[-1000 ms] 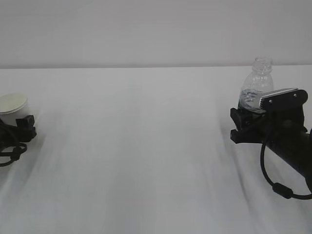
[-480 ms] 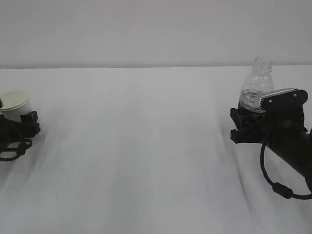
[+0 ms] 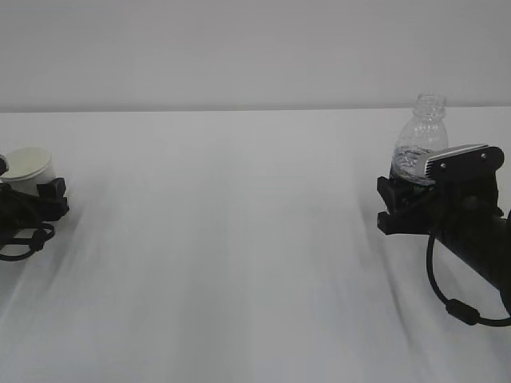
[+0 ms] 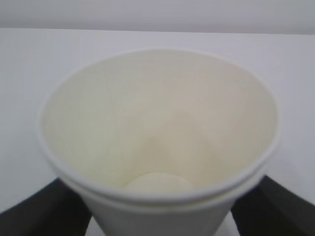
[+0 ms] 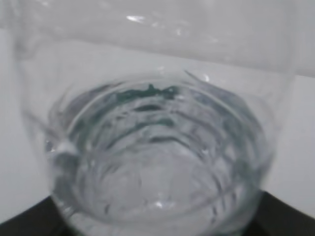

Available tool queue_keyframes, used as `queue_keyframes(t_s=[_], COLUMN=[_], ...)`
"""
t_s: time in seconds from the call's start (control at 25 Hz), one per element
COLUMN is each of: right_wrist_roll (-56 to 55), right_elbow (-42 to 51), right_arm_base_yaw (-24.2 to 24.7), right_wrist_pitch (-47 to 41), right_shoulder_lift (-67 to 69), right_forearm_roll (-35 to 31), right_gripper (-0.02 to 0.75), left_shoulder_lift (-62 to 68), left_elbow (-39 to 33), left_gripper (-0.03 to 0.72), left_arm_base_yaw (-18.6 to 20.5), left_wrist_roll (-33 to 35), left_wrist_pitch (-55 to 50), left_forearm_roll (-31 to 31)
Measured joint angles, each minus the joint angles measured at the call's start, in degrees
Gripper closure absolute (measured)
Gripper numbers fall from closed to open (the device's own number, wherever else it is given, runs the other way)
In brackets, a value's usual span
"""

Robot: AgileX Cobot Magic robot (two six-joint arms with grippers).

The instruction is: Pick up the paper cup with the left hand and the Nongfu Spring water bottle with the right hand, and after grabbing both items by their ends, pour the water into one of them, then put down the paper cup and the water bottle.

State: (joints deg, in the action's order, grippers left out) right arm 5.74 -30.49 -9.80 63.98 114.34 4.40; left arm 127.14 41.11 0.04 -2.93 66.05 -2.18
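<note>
Gripping low on the Nongfu Spring water bottle (image 3: 421,136), the right hand (image 3: 407,206) holds it upright at the far right of the white table (image 3: 239,239), the water (image 5: 157,167) pooled inside. At the far left, the left hand (image 3: 40,203) is starting to close around the paper cup (image 3: 29,169).
</note>
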Motion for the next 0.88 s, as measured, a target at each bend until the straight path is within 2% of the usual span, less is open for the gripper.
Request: queue_keyframes(t_s=[0.32, 0.6, 0.88], right_wrist_roll=[0.0, 0.0, 0.0], right_elbow=[0.0, 0.0, 0.0], right_arm_base_yaw=[0.0, 0.0, 0.0], right_wrist_pitch=[0.0, 0.0, 0.0], right_shoulder_lift=[0.0, 0.0, 0.0], right_forearm_roll=[0.0, 0.0, 0.0], right_gripper=[0.3, 0.3, 0.3], left_shoulder_lift=[0.0, 0.0, 0.0], left_elbow=[0.8, 0.8, 0.8], left_gripper=[0.103, 0.179, 0.2], left_arm_base_yaw=[0.0, 0.0, 0.0], left_wrist_roll=[0.0, 0.0, 0.0], left_wrist_pitch=[0.0, 0.0, 0.1], left_forearm_roll=[0.8, 3.0, 3.9])
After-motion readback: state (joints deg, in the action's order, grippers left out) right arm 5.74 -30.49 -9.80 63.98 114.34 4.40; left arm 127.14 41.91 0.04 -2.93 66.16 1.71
